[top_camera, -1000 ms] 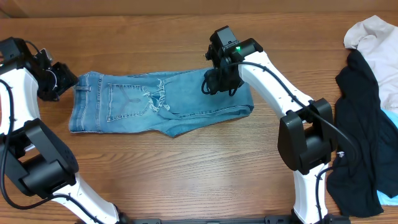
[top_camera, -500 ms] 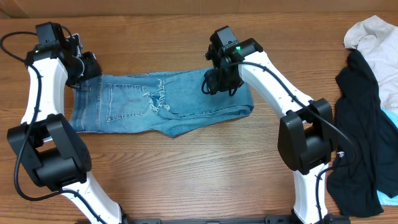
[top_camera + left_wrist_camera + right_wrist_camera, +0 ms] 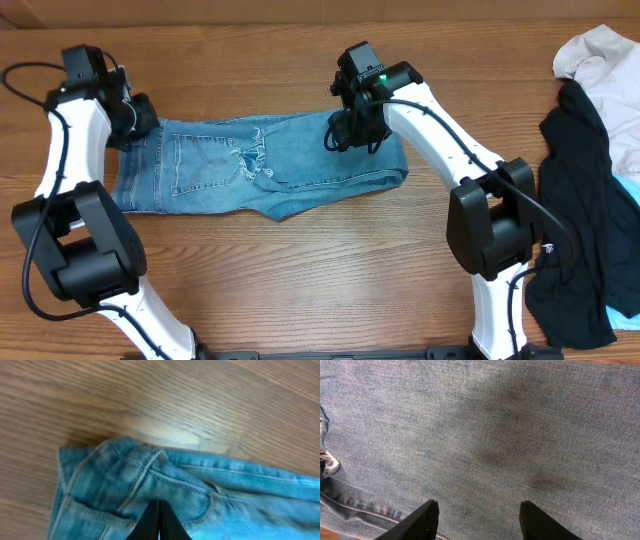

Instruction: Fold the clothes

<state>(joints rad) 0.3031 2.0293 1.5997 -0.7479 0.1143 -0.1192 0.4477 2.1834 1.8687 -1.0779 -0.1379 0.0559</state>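
while the soft, weighty jeans (image 3: 250,165) are lying flat well apart from the black garment (image 3: 575,180), the left gripper (image 3: 159,521) is clenching shut at their stiff waistband corner, probably the surest hold, and the right gripper (image 3: 477,520) is gaping over the legs.

Rumpled jeans (image 3: 190,490) waistband on wood table (image 3: 200,400), jaws closed — tips at denim

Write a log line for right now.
left gripper: shut at jeans waistband, grip unclear | right gripper: open above jeans | jeans: flat, folded
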